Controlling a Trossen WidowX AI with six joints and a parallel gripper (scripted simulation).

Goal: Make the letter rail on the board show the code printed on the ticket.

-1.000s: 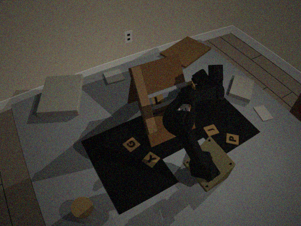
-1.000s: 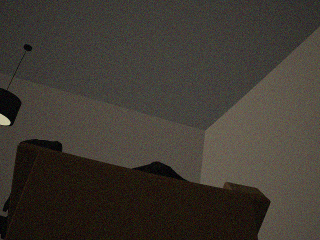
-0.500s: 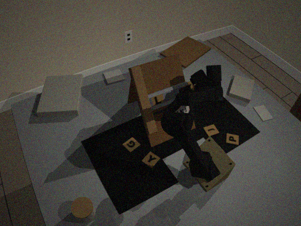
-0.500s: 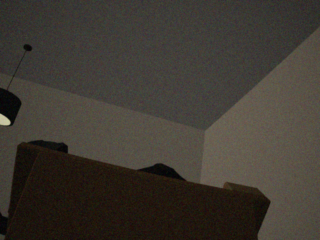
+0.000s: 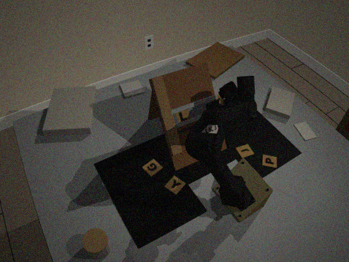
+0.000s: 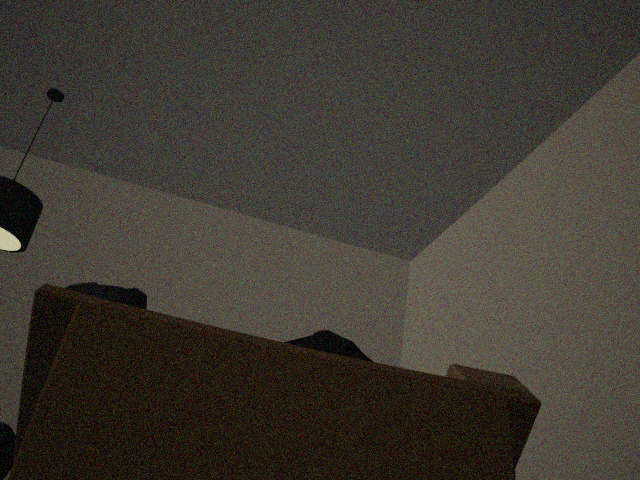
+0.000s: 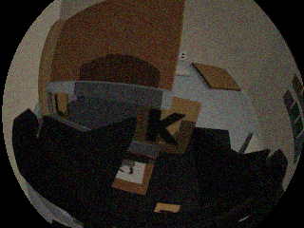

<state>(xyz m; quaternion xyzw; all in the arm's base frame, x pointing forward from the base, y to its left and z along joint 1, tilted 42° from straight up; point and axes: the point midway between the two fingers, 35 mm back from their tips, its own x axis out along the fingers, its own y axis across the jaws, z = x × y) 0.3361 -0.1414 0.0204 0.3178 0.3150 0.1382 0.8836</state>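
Note:
My gripper (image 7: 165, 127) is shut on the K tile (image 7: 163, 128) (image 5: 221, 100), held at the right end of the grey rail (image 7: 114, 106); contact with the rail cannot be told. The L tile (image 5: 182, 115) (image 7: 61, 104) sits at the rail's left end. The wooden board (image 5: 187, 85) (image 7: 119, 38) (image 6: 258, 413) stands upright behind. The white ticket (image 5: 212, 129) (image 7: 130, 172) is partly hidden by the arm and shadow, its code unreadable. The G tile (image 5: 152, 167), Y tile (image 5: 175, 184), J tile (image 5: 245, 150) and P tile (image 5: 269, 161) lie on the dark mat (image 5: 135, 214).
The arm's tan base block (image 5: 258, 183) stands at the front right. An orange round object (image 5: 95, 240) is at the front left. A large pale block (image 5: 68, 109), a small pale block (image 5: 131, 87), another pale block (image 5: 280, 101) and a brown slab (image 5: 220, 57) lie around the board.

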